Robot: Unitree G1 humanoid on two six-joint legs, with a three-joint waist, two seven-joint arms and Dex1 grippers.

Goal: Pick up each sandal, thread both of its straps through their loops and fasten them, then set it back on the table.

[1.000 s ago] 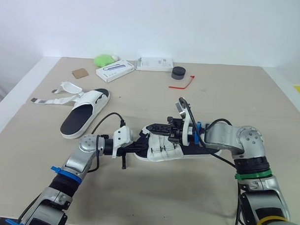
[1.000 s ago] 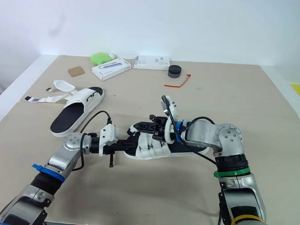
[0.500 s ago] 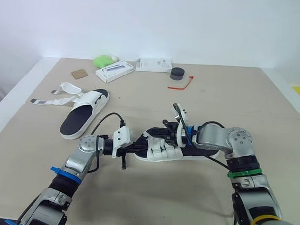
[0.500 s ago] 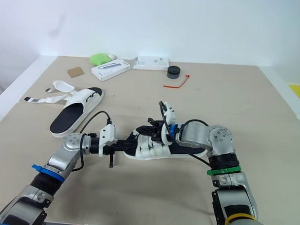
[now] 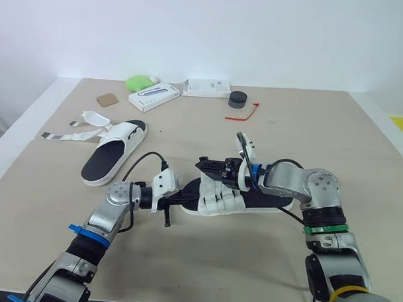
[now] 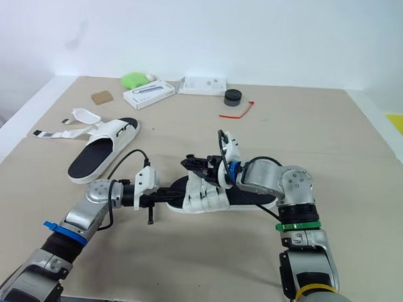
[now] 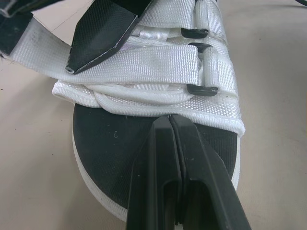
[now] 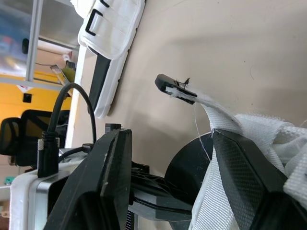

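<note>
Beige table [image 5: 321, 135], white wall behind. So the left gripper [image 7: 170, 120] has its fingers pressed together, tips on the black footbed of the sandal [image 5: 219, 201] mid-table. The right gripper [image 8: 170, 136] is spread wide over the white straps, with one loose strap end [image 8: 177, 90] poking out between its fingers. A second sandal [image 5: 112, 154] lies farther left, straps splayed out.

Stereo head pair from above; wrist cameras close on shared sandal [image 7: 158, 62].

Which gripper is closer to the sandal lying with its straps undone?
Left. The left gripper rests on the near sandal at the end toward the unstrapped sandal; the right gripper is above that near sandal's straps, farther off.
</note>
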